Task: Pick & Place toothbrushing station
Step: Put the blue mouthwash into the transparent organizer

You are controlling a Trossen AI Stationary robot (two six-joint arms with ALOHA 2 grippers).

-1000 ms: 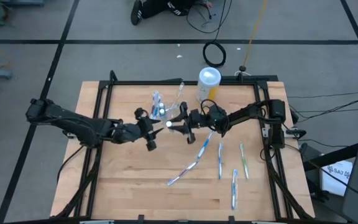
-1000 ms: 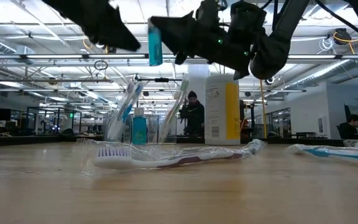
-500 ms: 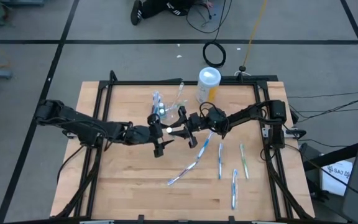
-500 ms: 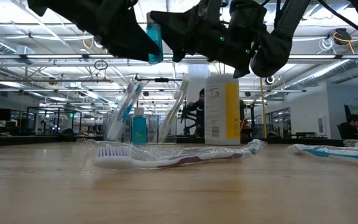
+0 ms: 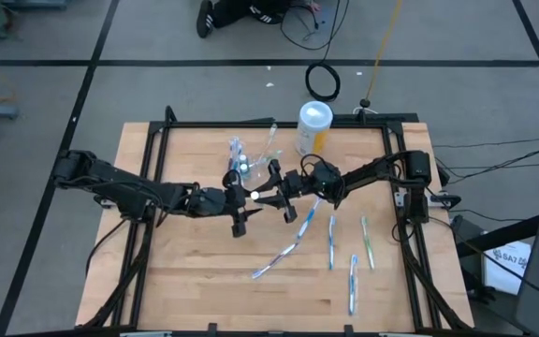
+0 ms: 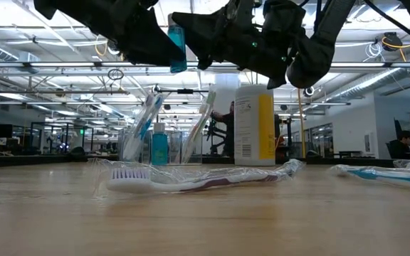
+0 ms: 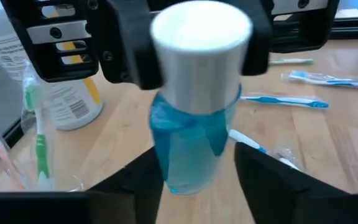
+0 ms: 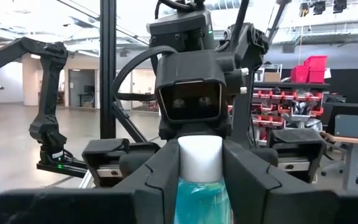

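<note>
Handover midair above surface point(image 5: 195, 271): right pincer point(image 5: 271, 195) clenched on teal bottle, left pincer point(image 5: 243, 198) has closed in w/ fingers spread around it, not yet gripping; cup point(image 5: 251, 167) next.

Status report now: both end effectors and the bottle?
Right end effector shut on bottle, mid-air. Left end effector around bottle, fingers apart. Clear cup nearby.
</note>
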